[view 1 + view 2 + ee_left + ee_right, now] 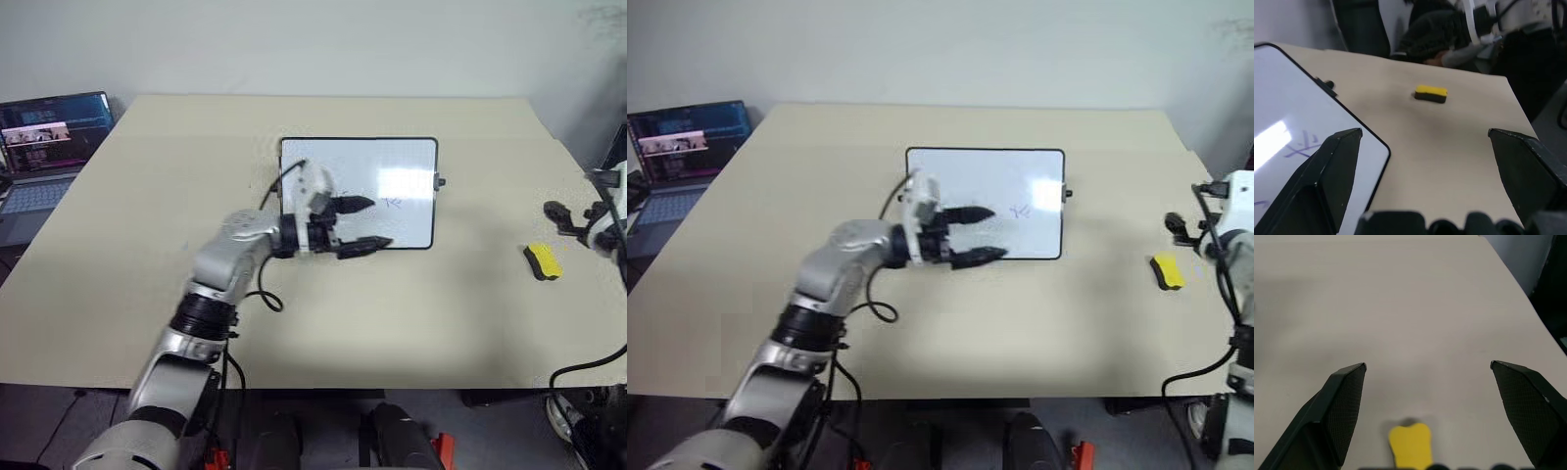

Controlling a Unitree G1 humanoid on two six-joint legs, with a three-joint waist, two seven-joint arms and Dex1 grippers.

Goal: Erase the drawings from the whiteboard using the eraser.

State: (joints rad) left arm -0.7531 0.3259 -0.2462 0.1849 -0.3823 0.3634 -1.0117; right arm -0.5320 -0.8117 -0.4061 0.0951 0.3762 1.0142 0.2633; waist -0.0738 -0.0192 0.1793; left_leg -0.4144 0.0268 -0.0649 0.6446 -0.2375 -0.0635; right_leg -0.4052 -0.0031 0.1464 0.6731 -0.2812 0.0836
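The eraser (543, 261) lies on the beige table (411, 313), just beside the right gripper (571, 220), jaws spread, empty. The left gripper (361, 224), also spread, hovers over the whiteboard (392, 166). A laptop (44, 147) sits far left.

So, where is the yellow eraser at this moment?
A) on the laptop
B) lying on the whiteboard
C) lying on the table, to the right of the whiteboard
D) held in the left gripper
C: the eraser lies on the bare table, apart from the whiteboard, and no gripper holds it.
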